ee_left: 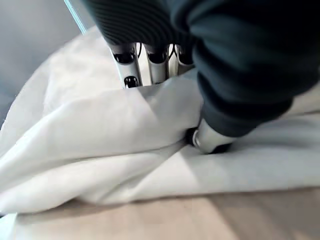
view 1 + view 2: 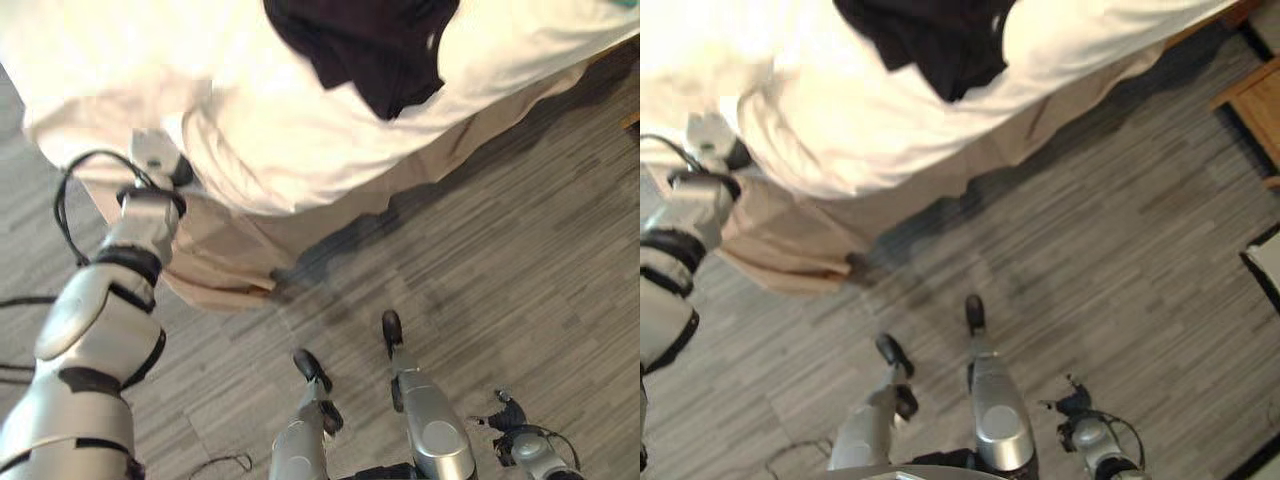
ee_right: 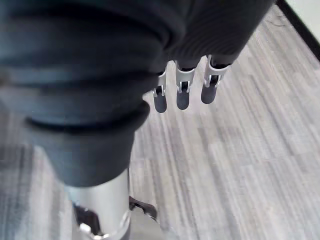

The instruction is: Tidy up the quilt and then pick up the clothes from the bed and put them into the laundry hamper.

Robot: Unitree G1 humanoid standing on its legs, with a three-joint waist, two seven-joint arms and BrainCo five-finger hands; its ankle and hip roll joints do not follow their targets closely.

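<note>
Right robot hand (image 3: 182,92) hangs low at the robot's right side over the grey plank floor (image 2: 520,260), fingers roughly straight and apart from the thumb, holding nothing. It sits well away from the bed.

Left robot hand (image 1: 150,60) is up at the near edge of the bed, fingers pushed into a fold of the white quilt (image 2: 300,110). Fingertips are buried in the cloth and the thumb tip presses into the same fold, so I cannot tell whether it has a real pinch or is just resting in the crease.

The quilt lies bunched over the bed corner, its edge drooping over the beige bed skirt (image 2: 215,265). Its long run goes from the left robot hand away and to the robot's right, along the bed edge.

Further in, dark clothes (image 2: 365,45) lie on top of the quilt, well beyond the left robot hand and to its right.

Judgement: the left arm is nearer both, so the quilt pull is its job; the clothes come after.
</note>
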